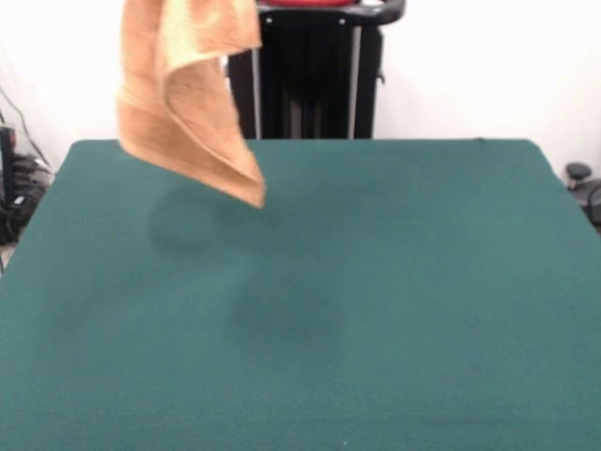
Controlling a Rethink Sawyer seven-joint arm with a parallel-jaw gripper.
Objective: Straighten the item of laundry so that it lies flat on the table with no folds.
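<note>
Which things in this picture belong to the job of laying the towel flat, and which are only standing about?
Belong to the job:
- towel, hanging folded in the air above the table, its top past the picture's upper edge
- table, green top

Only standing about:
- black pedestal behind the table
- cables at the left edge
- dark object at the right edge

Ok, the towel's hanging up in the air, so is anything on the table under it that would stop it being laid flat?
Nothing visible. The towel hangs folded above the table's far left part, and the green top below shows only a faint shadow. The gripper itself is out of view.
</note>
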